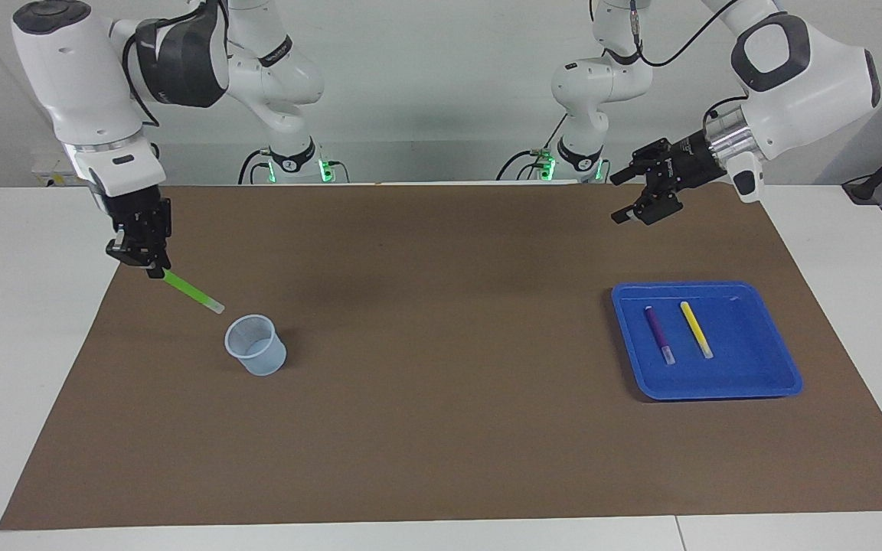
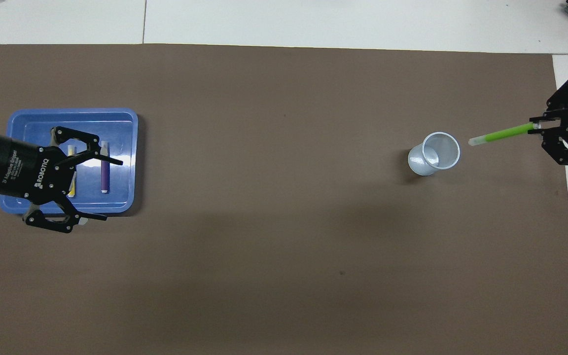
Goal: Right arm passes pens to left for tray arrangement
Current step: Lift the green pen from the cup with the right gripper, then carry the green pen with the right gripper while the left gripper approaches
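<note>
Brown worktop (image 1: 441, 428) carries a blue tray (image 1: 782, 360) holding purple pen (image 1: 657, 329) and yellow pen (image 1: 695, 327). Left gripper (image 1: 628, 205), jaws wide, waits apparently above it. Right gripper (image 1: 151, 268) jaws pinch the green pen (image 1: 192, 291) aloft beside a cup (image 1: 256, 346), likely for placing inside it.

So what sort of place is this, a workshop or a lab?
Most likely a robotics lab: two white arms mounted at a table covered with a brown mat, right gripper holding a green pen, left gripper open above it, nearer the robots than a blue tray.
</note>
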Robot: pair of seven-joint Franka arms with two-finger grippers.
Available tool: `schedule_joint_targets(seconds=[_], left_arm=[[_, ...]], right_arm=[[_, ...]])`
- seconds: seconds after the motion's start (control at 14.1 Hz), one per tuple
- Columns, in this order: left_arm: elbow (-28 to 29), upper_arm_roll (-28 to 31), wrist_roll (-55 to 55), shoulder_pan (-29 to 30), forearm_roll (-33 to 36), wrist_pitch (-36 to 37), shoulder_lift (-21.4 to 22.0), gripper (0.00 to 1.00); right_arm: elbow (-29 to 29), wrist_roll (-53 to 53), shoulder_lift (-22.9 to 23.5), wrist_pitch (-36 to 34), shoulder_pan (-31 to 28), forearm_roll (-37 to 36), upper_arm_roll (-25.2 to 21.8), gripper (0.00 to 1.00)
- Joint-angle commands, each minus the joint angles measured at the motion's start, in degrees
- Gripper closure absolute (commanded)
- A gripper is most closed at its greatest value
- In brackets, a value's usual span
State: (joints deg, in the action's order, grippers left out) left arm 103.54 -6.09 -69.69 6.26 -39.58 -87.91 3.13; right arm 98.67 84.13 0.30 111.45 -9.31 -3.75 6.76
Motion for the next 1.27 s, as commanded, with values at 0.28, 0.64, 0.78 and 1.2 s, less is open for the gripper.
schedule_joint_targets(seconds=[0.28, 0.64, 0.78, 1.2], left_arm=[[0.6, -0.1, -2.5, -1.9, -0.2, -5.1, 0.9, 0.05], [1.0, -0.2, -6.4, -4.3, -0.4, -10.9, 0.7, 0.05], [1.4, -0.2, -8.3, -5.9, -1.8, -13.4, 0.6, 0.07], [1.8, -0.2, -12.9, -9.1, -3.7, -20.2, 0.3, 0.09]], right_arm=[[-2.3, -27.1, -1.1, -11.2, -0.3, -0.2, 2.2, 1.0], [-2.4, -42.9, -2.1, -16.7, -0.3, 3.4, 4.7, 1.0], [-2.5, -47.2, -2.1, -18.4, -0.3, 5.5, 5.3, 1.0], [-2.8, -60.3, -3.3, -21.5, -0.3, 10.2, 11.1, 1.0]])
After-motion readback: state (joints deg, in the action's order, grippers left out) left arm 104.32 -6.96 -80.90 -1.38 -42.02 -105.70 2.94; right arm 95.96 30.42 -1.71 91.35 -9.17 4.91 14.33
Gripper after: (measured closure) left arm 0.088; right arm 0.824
